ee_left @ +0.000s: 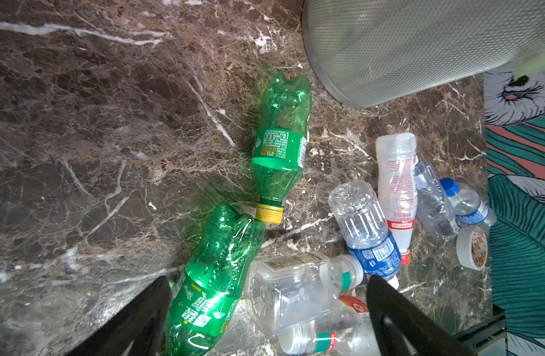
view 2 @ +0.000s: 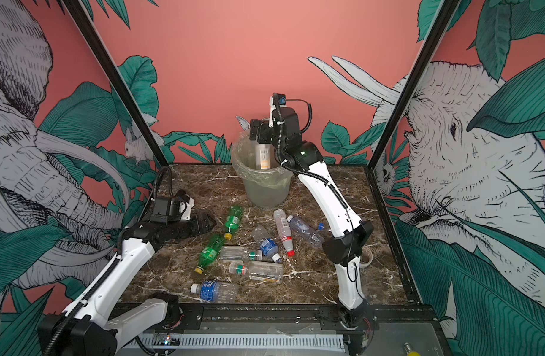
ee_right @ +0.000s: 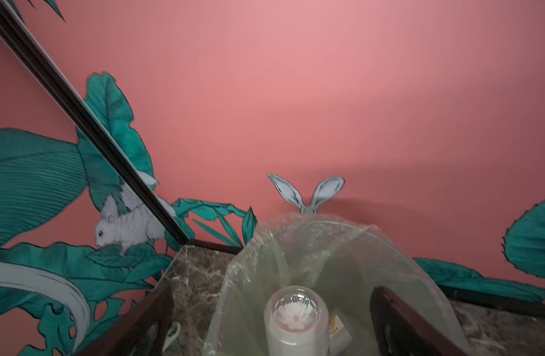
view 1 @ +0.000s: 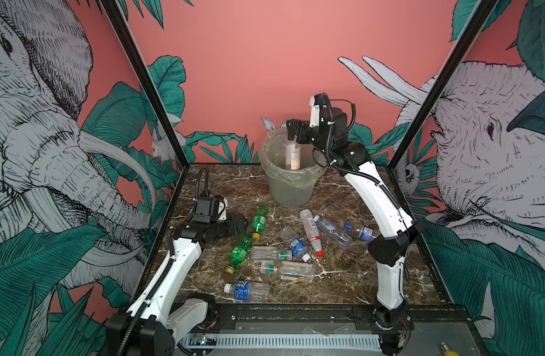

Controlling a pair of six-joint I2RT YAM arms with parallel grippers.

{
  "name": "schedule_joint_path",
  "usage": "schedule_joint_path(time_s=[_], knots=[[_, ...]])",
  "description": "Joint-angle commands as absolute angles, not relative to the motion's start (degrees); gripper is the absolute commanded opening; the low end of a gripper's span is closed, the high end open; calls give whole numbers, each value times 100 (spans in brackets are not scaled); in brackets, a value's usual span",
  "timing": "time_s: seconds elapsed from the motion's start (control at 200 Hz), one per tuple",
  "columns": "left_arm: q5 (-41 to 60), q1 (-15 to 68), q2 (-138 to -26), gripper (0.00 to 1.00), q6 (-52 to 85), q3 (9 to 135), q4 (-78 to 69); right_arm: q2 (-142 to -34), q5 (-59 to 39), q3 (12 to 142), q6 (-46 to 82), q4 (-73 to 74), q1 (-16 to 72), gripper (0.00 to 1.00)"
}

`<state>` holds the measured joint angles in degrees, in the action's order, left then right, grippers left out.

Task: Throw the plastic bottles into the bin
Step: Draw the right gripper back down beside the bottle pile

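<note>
Roughly by size:

- Tabletop (view 1: 222, 185): brown marble.
- Bin (view 1: 291, 191): upper centre in both top views, bag-lined. Its contents are hard to make out through the wall.
- Right gripper (view 1: 291, 135): above the bin mouth, jaws spread wide, gripping nothing. A pale bottle (view 1: 293, 155), blurred, hangs just below in the mouth and touches neither finger.
- Left gripper (ee_left: 268, 286): wide open and empty, low over the green bottles (view 1: 259, 220).
- Nine plastic bottles (view 1: 296, 271): lying at centre frame. The small blue-capped one (view 2: 320, 226) is mostly hidden behind the right arm.
- Tape roll (view 2: 367, 257): half hidden.

A pale bottle (view 1: 293, 155) is upright inside the bag-lined bin (view 1: 288, 191); other bottles (view 1: 308, 234) lie scattered in front
</note>
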<state>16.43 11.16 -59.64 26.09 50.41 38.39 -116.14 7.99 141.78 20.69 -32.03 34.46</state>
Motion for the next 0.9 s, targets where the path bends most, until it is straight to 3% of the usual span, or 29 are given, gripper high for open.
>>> schedule_joint_path(time_s=[0.0, 0.21, 0.38, 0.755, 0.895], knots=[[1476, 1061, -5822, 99, 2552, 5269, 4134, -10874, 689, 13681, 1927, -3642, 3485, 99], [1407, 1048, -5870, 99, 2305, 5438, 4308, -8196, 301, 9361, 2124, -998, 3489, 99], [1414, 1046, -5990, 99, 2179, 5491, 4382, -6887, 437, 7328, 2223, -321, 3480, 99], [1670, 1044, -6032, 99, 2066, 5458, 4620, -5902, 335, 5496, 2830, -235, 3480, 99], [1332, 1043, -6201, 99, 1920, 5563, 5019, -5749, 389, 5102, 3024, -150, 3476, 99]])
